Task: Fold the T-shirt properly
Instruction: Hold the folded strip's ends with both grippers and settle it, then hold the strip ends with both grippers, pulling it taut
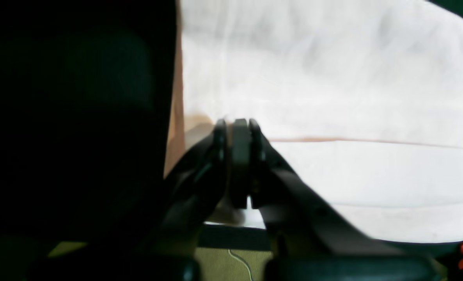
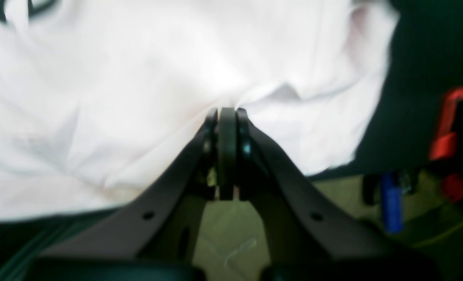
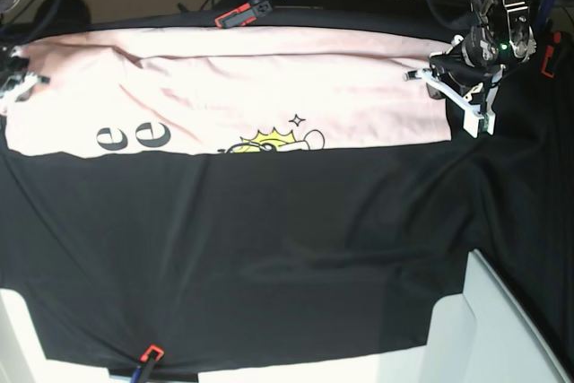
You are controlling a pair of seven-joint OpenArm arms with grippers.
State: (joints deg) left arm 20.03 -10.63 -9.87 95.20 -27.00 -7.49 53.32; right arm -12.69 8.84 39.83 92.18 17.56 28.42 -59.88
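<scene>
My right gripper (image 3: pixel 11 87) is cut off at the base view's nine o'clock edge. Folding hides half the T-shirt (image 3: pixel 269 87) lettering. Darkness swallows my left wrist view toward nine o'clock.

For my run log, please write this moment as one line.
T-shirt: stretched flat, folded lengthwise | left gripper: shut on T-shirt | right gripper: shut on T-shirt

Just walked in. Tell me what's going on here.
A two-armed robot is folding a pink T-shirt on a black cloth. The shirt lies as a long band across the far side, with part of its print showing along the near edge. The left gripper and right gripper are both shut on the shirt, one at each end.
</scene>
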